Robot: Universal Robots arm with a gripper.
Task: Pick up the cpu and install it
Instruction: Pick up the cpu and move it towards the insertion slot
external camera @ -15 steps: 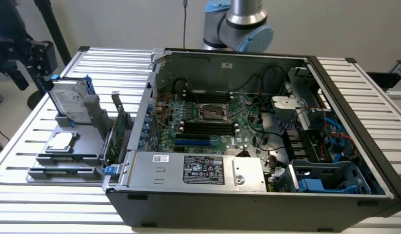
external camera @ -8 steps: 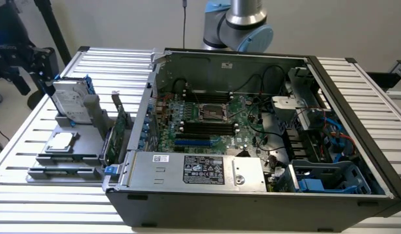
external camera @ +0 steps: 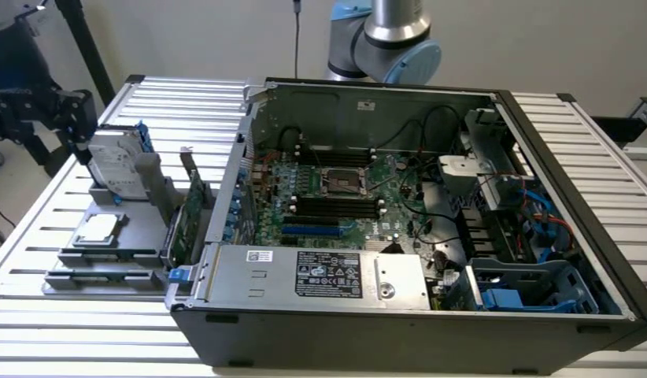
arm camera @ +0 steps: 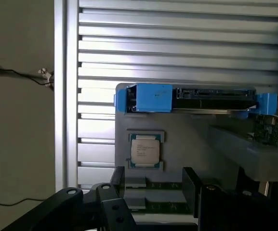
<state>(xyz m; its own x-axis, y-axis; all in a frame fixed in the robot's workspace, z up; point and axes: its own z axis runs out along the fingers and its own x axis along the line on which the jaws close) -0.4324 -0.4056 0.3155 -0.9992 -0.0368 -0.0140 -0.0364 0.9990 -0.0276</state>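
A slatted silver aluminium table (external camera: 187, 98) carries a flat grey plastic parts holder (external camera: 145, 228) at the exterior view's left, with an open black computer case (external camera: 408, 331) just beside it on the right.

Bright diffuse light; glare on table slats (arm camera: 177, 62); case interior (external camera: 355, 118) shadowed.

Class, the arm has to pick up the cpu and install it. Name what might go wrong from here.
1. The cpu lies flat in its grey holder; the open gripper may slip off its thin edges.
2. The hard drive stands on the same holder close to the cpu, so an approaching finger might knock it.
3. The socket sits low between the case walls; a tilted placement could misseat the chip.
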